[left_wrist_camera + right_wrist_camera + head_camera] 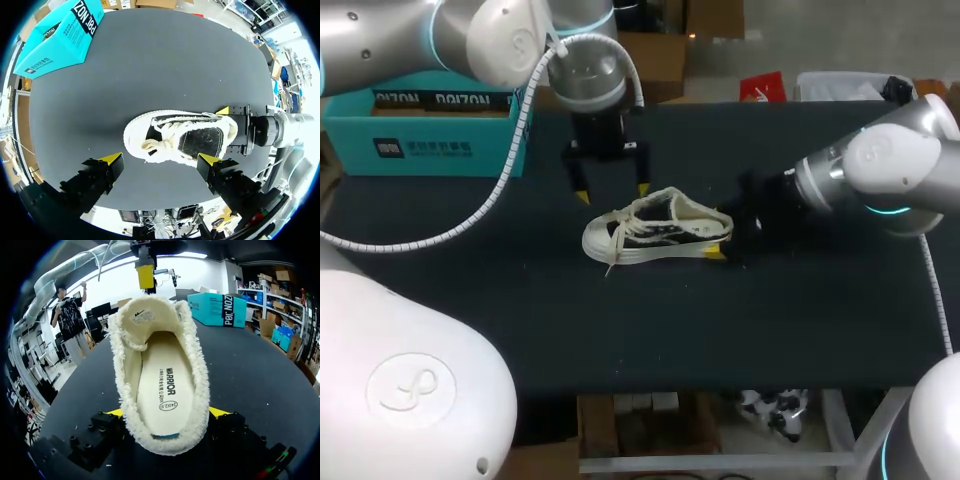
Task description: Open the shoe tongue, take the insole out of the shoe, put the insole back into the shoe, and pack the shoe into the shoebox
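A cream canvas low-top shoe (655, 235) sits mid-way across the black desk (770, 320), its pale insole (165, 385) inside. The right tool (167, 412) pinches its heel from both sides. The left tool (612, 192) hangs above the laces, fingers spread. A teal cardboard shoebox (420, 140) stands at the far left corner.

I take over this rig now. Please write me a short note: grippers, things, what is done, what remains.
Left gripper: open, above the shoe, touching nothing.
Right gripper: shut on the shoe's heel.
Insole: lies inside the shoe; cannot tell if it was taken out yet.
Shoebox: far left, apart from the shoe.
Left to do: at least packing the shoe into the shoebox.
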Tool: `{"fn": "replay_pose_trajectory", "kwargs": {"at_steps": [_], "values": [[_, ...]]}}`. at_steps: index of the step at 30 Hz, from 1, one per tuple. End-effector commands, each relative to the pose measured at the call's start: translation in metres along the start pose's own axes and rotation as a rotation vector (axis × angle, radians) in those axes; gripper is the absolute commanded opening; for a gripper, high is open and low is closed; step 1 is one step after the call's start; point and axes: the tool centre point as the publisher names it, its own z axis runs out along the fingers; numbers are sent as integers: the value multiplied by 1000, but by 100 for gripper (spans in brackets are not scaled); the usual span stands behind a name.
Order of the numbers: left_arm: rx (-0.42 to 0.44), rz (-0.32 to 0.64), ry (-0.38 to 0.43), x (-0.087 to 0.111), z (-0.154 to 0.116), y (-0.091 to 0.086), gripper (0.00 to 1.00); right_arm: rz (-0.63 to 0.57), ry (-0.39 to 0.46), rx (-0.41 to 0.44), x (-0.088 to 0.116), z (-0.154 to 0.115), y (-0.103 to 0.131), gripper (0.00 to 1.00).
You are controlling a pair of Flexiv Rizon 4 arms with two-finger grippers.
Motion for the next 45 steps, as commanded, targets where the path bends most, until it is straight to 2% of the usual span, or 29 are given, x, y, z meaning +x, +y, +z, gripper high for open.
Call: {"fn": "replay_pose_trajectory", "kwargs": {"at_steps": [1,10,13,15,19,23,26,27,28,32,35,36,37,42,45], "values": [[-10,-8,-33,16,-4,4,100,4,13,1,-1,8,-1,0],[-52,-14,-154,68,2,7,100,6,13,4,0,9,-1,0],[-45,-22,-207,80,8,7,92,6,13,4,0,9,-1,0],[-46,-30,-232,85,13,6,81,6,13,4,0,9,-1,0],[-55,-26,-281,91,24,3,82,6,13,4,0,9,-1,0],[-60,-48,-327,94,33,0,71,6,13,4,0,9,-1,0],[-64,-62,-362,93,39,-3,69,6,13,4,0,9,-1,0],[-66,-65,-368,92,40,-3,65,6,13,4,0,9,-1,0],[-71,-68,-373,90,42,-4,57,6,13,4,0,9,-1,0],[-75,-75,-388,85,44,-3,44,6,13,4,0,9,-1,0],[-71,-81,-384,80,41,-3,24,6,13,4,0,9,-1,0],[-69,-84,-377,79,40,-3,15,6,13,4,0,9,-1,0],[-68,-85,-373,77,40,-3,0,6,13,4,0,9,-1,0],[-65,-77,-350,71,38,1,0,6,13,4,0,9,-1,0],[-58,-61,-297,64,33,3,0,6,13,4,0,9,-1,0]]}}
